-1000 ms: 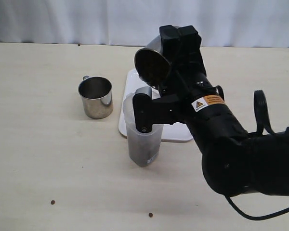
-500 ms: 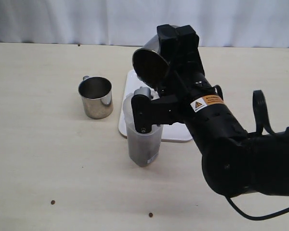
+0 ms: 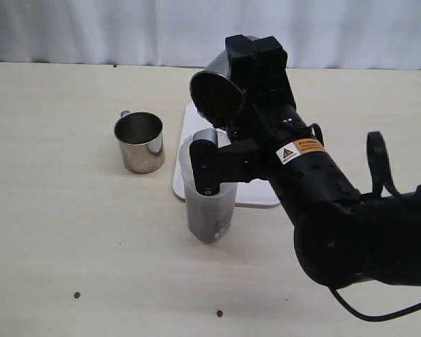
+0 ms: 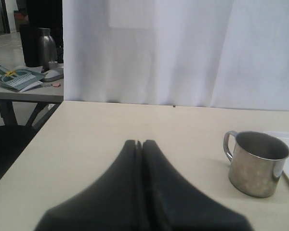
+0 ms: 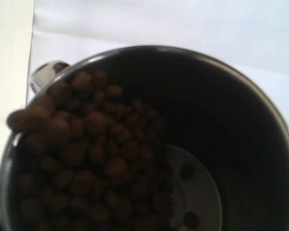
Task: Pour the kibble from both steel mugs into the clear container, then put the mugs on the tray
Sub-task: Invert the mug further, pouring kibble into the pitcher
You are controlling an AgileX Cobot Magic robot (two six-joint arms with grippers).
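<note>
My right gripper (image 3: 240,71) is shut on a steel mug (image 3: 217,97) and holds it tipped over the clear container (image 3: 209,207), mouth slanting down. In the right wrist view the kibble (image 5: 86,154) is heaped against the lower side of that mug (image 5: 241,120), up to its rim, with part of the shiny bottom bare. The container looks empty. The other steel mug (image 3: 139,140) stands upright on the table to the left, also in the left wrist view (image 4: 257,163). The white tray (image 3: 259,193) lies behind the container. My left gripper (image 4: 140,143) is shut and holds nothing.
A few dark screws or holes are in the table near the front edge. A black part of the right arm (image 3: 207,165) hangs in front of the container. A white curtain (image 3: 91,28) backs the table. A side table (image 4: 24,82) stands beyond the left edge.
My right gripper and the tipped mug have edged slightly left over the container. Nothing else has moved.
</note>
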